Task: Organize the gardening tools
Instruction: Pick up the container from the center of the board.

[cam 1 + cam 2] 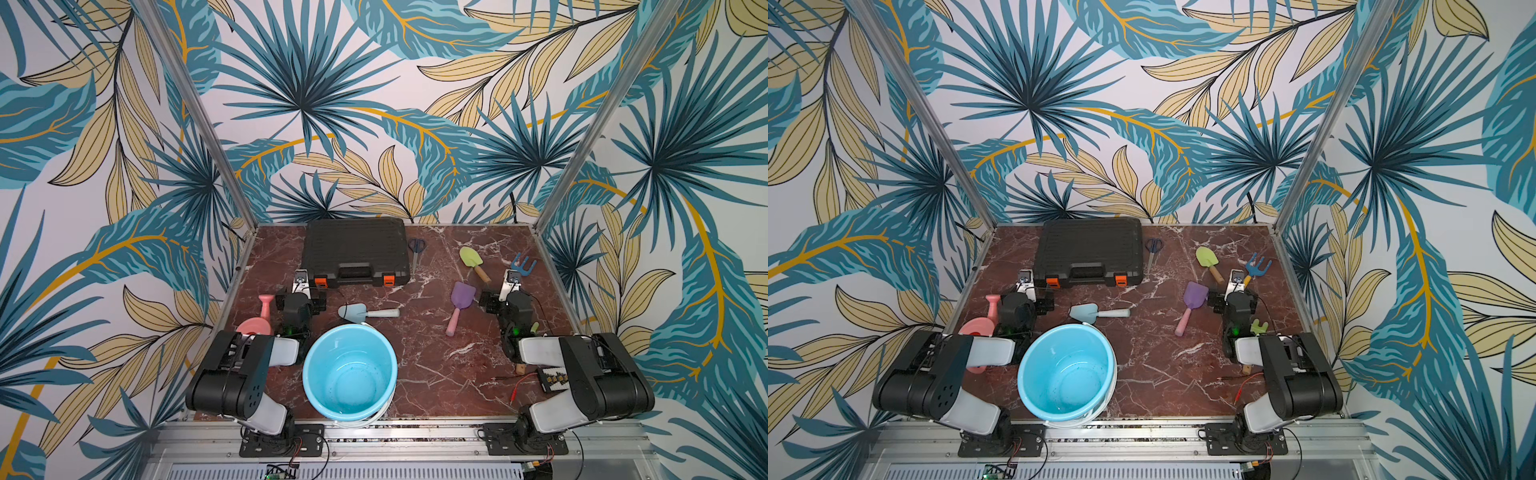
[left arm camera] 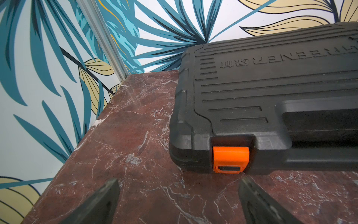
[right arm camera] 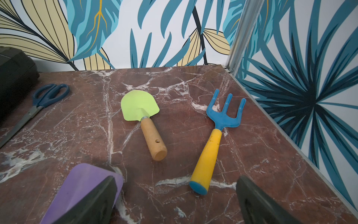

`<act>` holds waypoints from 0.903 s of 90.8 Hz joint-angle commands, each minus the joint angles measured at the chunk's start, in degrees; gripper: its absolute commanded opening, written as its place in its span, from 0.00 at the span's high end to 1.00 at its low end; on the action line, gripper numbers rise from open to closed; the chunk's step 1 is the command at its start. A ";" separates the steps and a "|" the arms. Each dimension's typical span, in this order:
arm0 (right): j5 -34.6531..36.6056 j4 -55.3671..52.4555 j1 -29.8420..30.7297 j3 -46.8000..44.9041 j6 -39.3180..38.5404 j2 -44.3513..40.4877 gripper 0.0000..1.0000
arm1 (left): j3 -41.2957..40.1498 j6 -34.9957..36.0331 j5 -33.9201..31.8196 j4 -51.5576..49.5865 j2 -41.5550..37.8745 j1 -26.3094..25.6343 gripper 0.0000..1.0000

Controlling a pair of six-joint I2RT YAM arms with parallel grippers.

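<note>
the green rake (image 1: 1259,326) is mostly hidden under the right arm; only a green tip and a wooden handle end show. the pink watering can (image 1: 254,324) is half covered by the left arm, and in both top views the right wrist hides the blue fork-rake (image 3: 222,116) handle. the right claw (image 3: 177,190) hangs with jaws apart and empty over the desk (image 1: 436,374). the fork-rake and green trowel (image 3: 140,108) lie just beyond it, handles toward it, tines and blade toward the back wall. the purple shovel (image 1: 459,303) lies just beside that claw on its inner side, blade toward the back, pink handle toward the front; contact can't be told. the left claw (image 2: 178,194), also apart and empty, faces the black case (image 2: 271,97). the pale blue trowel (image 1: 365,311) lies crosswise between the arms, blade toward the left one.
</note>
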 commanded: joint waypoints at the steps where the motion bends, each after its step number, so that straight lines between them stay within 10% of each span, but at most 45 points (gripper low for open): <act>1: 0.74 0.49 0.10 -0.35 -0.55 -0.54 0.01 | 0.82 0.12 1.05 -1.02 -2.31 0.38 0.00; 21: 4.89 -19.86 0.66 4.56 2.24 -14.80 0.01 | 13.27 -5.29 -8.17 -30.23 -16.22 0.37 0.00; 34: 9.88 -44.18 0.54 12.40 27.41 -26.53 0.00 | 25.05 -26.71 -17.36 -55.23 -23.19 0.48 0.00; 45: -2.83 -53.71 0.45 18.98 31.02 -28.61 0.00 | 33.16 -33.18 -8.04 -71.84 -26.64 0.61 0.00; 60: -24.46 -56.68 1.73 23.50 29.36 -26.41 0.00 | 28.01 -38.59 2.58 -74.84 -36.68 0.22 0.00; 82: -25.24 -71.07 19.39 33.12 24.76 -22.04 0.00 | 13.22 -39.61 2.90 -68.43 -54.96 -3.41 0.00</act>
